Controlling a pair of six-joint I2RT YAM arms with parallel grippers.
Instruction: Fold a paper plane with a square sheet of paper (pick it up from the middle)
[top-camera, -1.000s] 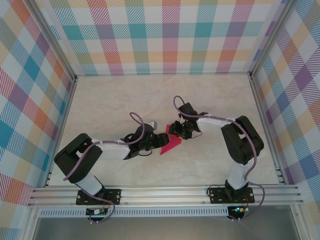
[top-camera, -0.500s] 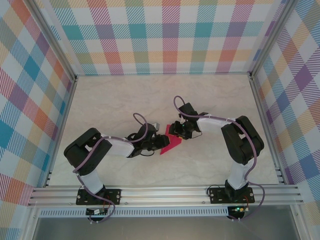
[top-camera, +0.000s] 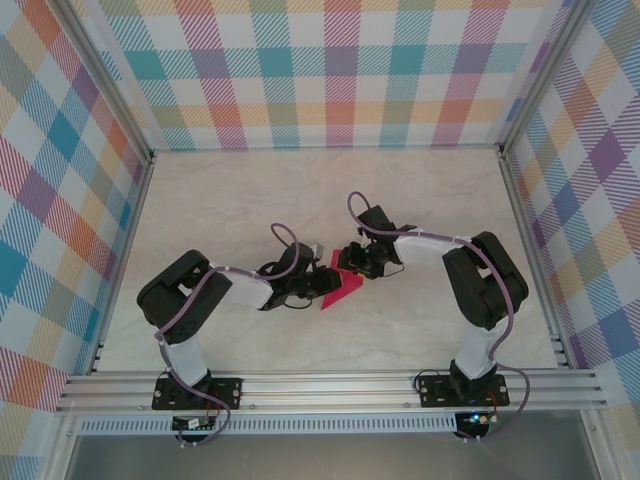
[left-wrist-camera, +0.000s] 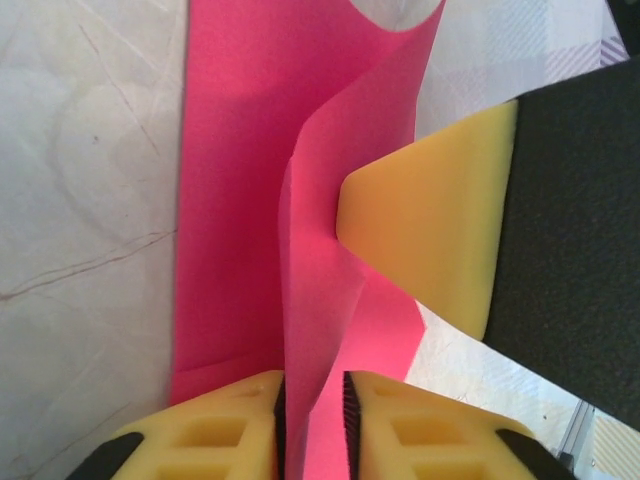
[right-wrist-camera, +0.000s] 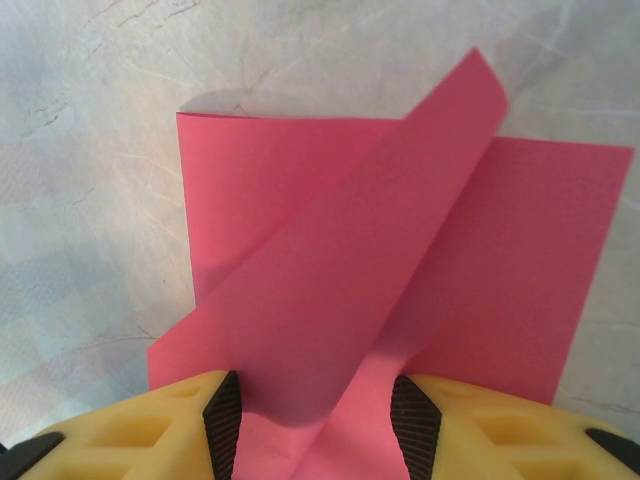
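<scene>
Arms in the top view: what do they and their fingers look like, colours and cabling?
The left arm and right arm have black joint housings and white links, each with a purple-grey cable looping along it. The fingers are yellow, with black ribbed pads.

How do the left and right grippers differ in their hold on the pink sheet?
The left gripper has jaws almost together, closing on a raised ridge of the square sheet of paper; the right gripper has jaws well apart, a loose flap between them. The left gripper reaches the sheet from the left, the right gripper from the far right. Both have yellow fingers and meet at the same sheet.
</scene>
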